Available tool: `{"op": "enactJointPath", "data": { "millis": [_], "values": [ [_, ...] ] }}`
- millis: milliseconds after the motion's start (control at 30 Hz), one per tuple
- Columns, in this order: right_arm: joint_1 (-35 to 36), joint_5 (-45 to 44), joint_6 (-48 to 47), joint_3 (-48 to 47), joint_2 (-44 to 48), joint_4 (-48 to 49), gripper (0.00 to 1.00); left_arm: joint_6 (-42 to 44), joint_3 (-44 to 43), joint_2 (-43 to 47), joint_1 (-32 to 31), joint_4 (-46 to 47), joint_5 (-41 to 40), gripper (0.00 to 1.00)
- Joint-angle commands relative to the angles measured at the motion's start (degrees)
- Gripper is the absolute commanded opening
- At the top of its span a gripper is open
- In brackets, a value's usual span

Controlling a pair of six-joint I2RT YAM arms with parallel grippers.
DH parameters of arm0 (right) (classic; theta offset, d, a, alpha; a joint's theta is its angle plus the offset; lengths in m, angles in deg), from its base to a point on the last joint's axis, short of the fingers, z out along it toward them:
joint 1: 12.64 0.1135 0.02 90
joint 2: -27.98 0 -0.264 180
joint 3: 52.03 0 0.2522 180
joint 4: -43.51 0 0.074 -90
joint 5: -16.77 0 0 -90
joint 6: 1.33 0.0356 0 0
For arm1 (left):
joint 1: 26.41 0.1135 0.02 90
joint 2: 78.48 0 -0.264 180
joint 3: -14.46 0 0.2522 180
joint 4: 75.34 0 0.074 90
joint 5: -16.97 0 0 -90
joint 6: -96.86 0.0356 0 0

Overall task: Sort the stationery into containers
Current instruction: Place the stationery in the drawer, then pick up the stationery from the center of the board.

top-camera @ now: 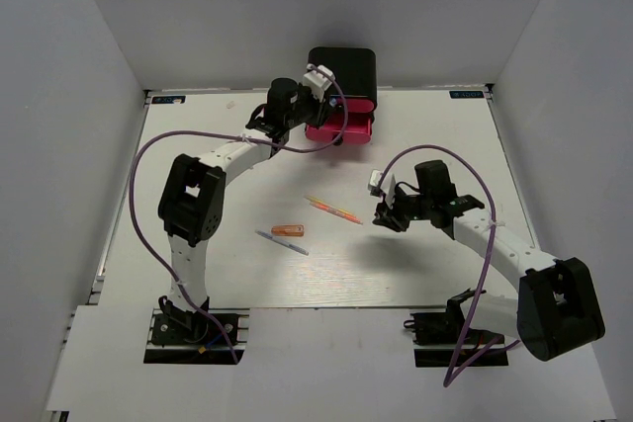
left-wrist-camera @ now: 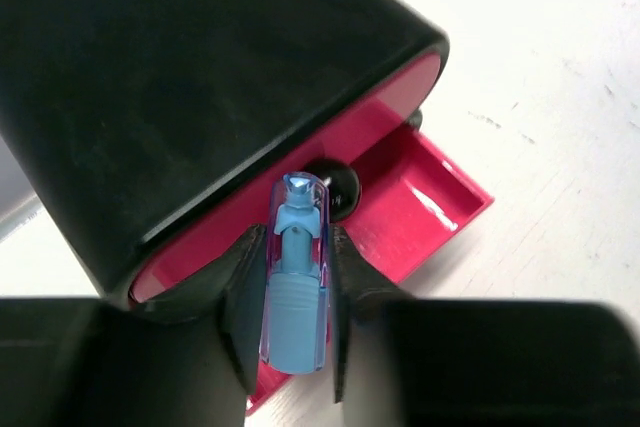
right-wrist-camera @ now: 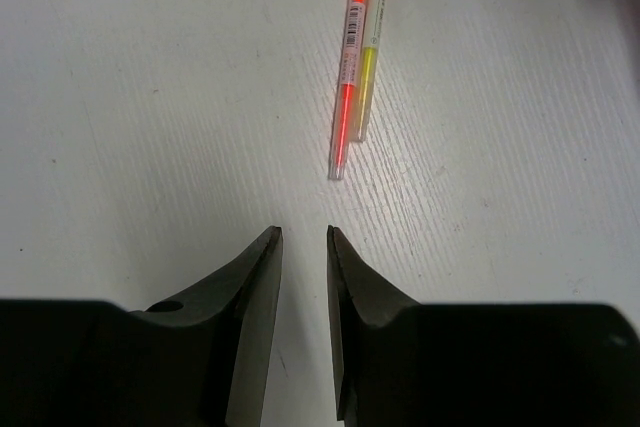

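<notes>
My left gripper (left-wrist-camera: pixel 294 237) is shut on a light blue marker (left-wrist-camera: pixel 296 297) and holds it above the black cabinet (left-wrist-camera: pixel 200 77), over its open pink drawer (left-wrist-camera: pixel 430 197) and beside a black knob (left-wrist-camera: pixel 338 187). In the top view the left gripper (top-camera: pixel 326 96) is at the cabinet (top-camera: pixel 346 66), with the drawer (top-camera: pixel 341 131) pulled out. My right gripper (right-wrist-camera: pixel 305 235) is slightly open and empty, just short of the thin orange-pink pen (right-wrist-camera: pixel 346 87). The short orange marker (top-camera: pixel 288 230) and the thin blue-grey pen (top-camera: pixel 282 242) lie mid-table.
A yellow stick (right-wrist-camera: pixel 370 47) lies against the orange-pink pen. The right gripper (top-camera: pixel 382 216) hovers right of that pen (top-camera: pixel 333 209). Grey walls close in the white table (top-camera: pixel 445 145) on three sides. Purple cables loop from both arms.
</notes>
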Motion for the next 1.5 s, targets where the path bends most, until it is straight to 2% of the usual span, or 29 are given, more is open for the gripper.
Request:
{"op": "enactJointPath", "data": {
  "millis": [0, 100, 200, 500, 533, 600, 633, 667, 767, 800, 833, 933, 1000, 1033, 1100, 1167, 1467],
  "values": [
    [-0.44, 1.51, -0.88, -0.23, 0.46, 1.00, 0.31, 0.75, 1.60, 0.67, -0.33, 1.72, -0.93, 0.38],
    [-0.53, 1.86, -1.14, -0.06, 0.46, 0.73, 0.32, 0.75, 1.60, 1.19, -0.33, 1.72, -0.93, 0.48],
    [-0.62, 2.04, -1.23, -0.41, 0.28, 0.64, 0.33, 0.75, 2.13, 1.90, -0.33, 1.72, -0.93, 0.54],
    [-0.45, 2.13, -2.11, -0.06, 0.63, 0.38, 0.35, -0.49, 5.90, 7.86, -0.86, 3.48, -0.93, 0.54],
    [-0.44, 2.13, -2.28, 0.12, 0.64, 0.38, 0.35, -1.09, 7.73, 9.09, -0.86, 3.48, -0.93, 0.52],
    [-0.44, 2.30, -2.63, 0.21, 0.99, 0.29, 0.36, -1.88, 11.94, 14.09, -0.86, 2.87, -0.93, 0.37],
    [-0.62, 2.13, -2.55, 0.38, 1.07, 0.38, 0.36, -2.50, 13.80, 16.11, -0.86, 2.34, -0.93, 0.22],
    [-0.45, 2.39, -2.64, 0.56, 1.25, 0.55, 0.36, -2.51, 15.73, 20.57, -0.86, 1.81, -0.41, 0.15],
    [-0.44, 2.74, -3.34, 1.08, 1.34, 0.56, 0.36, -4.78, 23.20, 27.71, -0.86, -3.44, -0.40, 0.00],
    [-0.44, 2.92, -4.04, 1.00, 1.51, 0.56, 0.36, -5.31, 26.09, 32.26, -0.86, -5.81, -0.40, 0.00],
    [-0.44, 2.83, -4.04, 1.09, 0.99, 0.73, 0.37, -6.02, 27.60, 34.57, -0.86, -8.10, -0.40, 0.01],
    [-0.45, 3.45, -4.83, 0.91, 0.11, 0.91, 0.40, -7.60, 33.32, 42.12, -0.16, -15.84, 5.19, 0.45],
    [-0.44, 4.15, -5.18, 0.65, -0.50, 0.82, 0.42, -3.75, 34.82, 44.16, -0.16, -23.48, 9.59, 0.65],
    [-0.36, 4.58, -5.71, 0.12, -0.94, 0.73, 0.43, -0.26, 34.82, 44.17, -0.68, -29.33, 10.83, 0.67],
    [-0.44, 4.94, -5.89, -0.23, -1.82, 0.56, 0.44, 3.19, 34.30, 44.17, -0.68, -34.73, 14.77, 0.71],
    [-0.44, 4.94, -6.24, -1.11, -2.35, 0.29, 0.46, 7.66, 33.60, 42.95, -0.68, -40.26, 15.41, 0.72],
    [-0.44, 4.15, -7.21, -3.31, -3.32, -2.25, 0.50, 13.14, 36.22, 35.92, -3.05, -42.23, 12.79, 0.72]
  ]
}}
